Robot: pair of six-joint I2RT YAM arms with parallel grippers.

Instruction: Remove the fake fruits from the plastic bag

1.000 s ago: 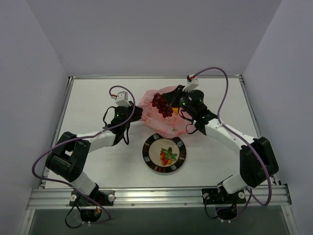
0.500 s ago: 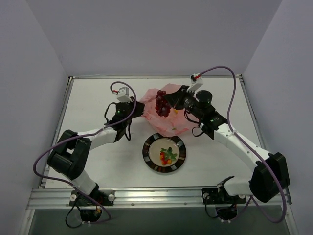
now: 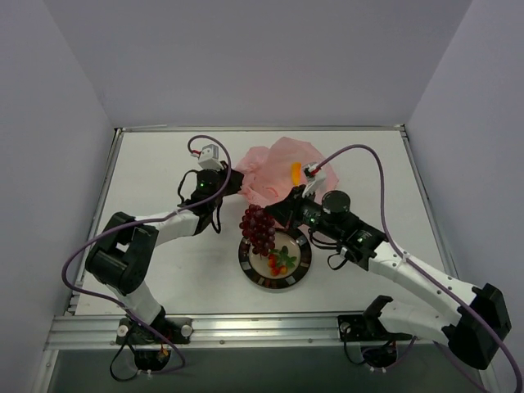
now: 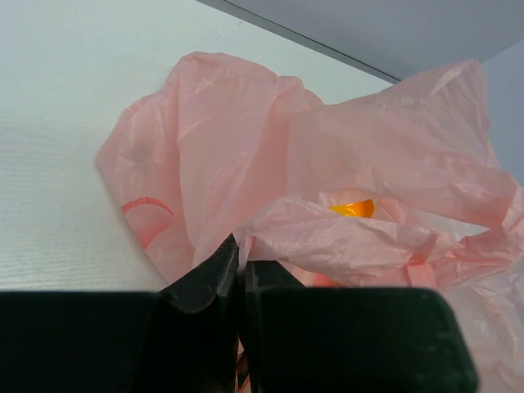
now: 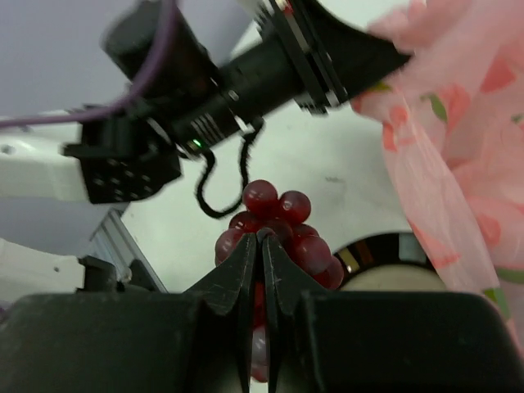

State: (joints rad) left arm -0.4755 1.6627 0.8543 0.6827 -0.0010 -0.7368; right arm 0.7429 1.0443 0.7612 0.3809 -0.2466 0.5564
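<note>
Top camera looked steeply down on whole table (image 3: pixel 147 164); wrist cameras sat close, low, both catching plastic bag (image 4: pixel 246 123).

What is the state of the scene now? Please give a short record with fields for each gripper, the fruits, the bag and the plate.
left gripper: shut on the plastic bag edge
right gripper: shut on the grape bunch, outside the bag
grape bunch: over the plate left rim in the top view
plate: holds small red fruits with green leaves
orange fruit: inside the bag
</note>
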